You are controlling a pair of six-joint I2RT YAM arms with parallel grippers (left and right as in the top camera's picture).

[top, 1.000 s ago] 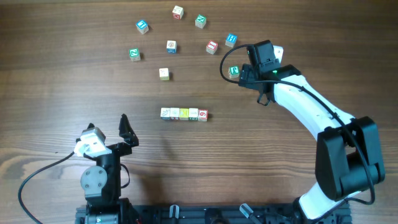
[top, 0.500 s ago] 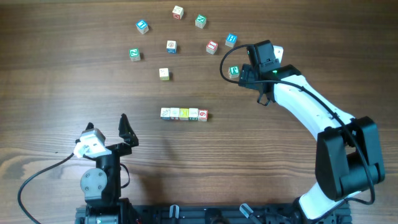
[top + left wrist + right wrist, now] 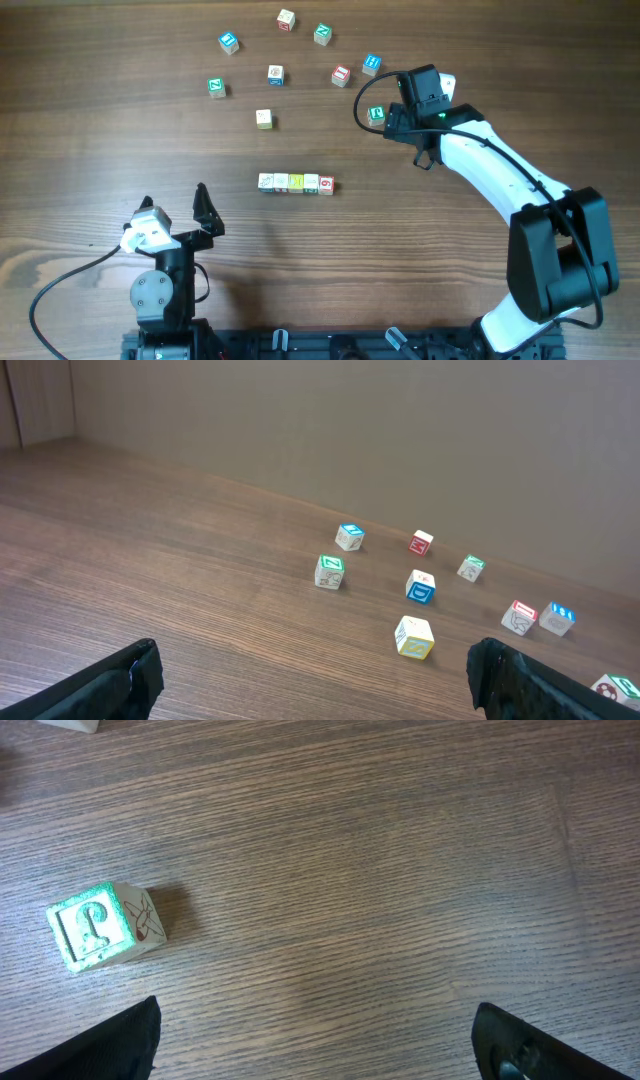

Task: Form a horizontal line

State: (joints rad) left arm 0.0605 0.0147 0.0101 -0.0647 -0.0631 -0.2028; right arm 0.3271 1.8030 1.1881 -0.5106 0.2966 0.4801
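Observation:
The horizontal line (image 3: 295,183) is a short row of small cubes touching edge to edge at the table's middle, with whitish, yellow and red-marked faces. My right gripper (image 3: 388,110) is open and empty at the right rear, far from the row, with a green-faced cube (image 3: 376,114) beside it; that cube (image 3: 92,925) lies left of the open jaws (image 3: 315,1040) in the right wrist view. My left gripper (image 3: 173,200) is open and empty near the front left; its jaws (image 3: 315,680) frame bare wood.
Several loose cubes lie scattered at the back: a yellow one (image 3: 263,118) (image 3: 414,637), teal ones (image 3: 215,86) (image 3: 322,33), blue ones (image 3: 229,42) (image 3: 371,65), and a red one (image 3: 341,74). A brown wall stands behind the table (image 3: 350,420).

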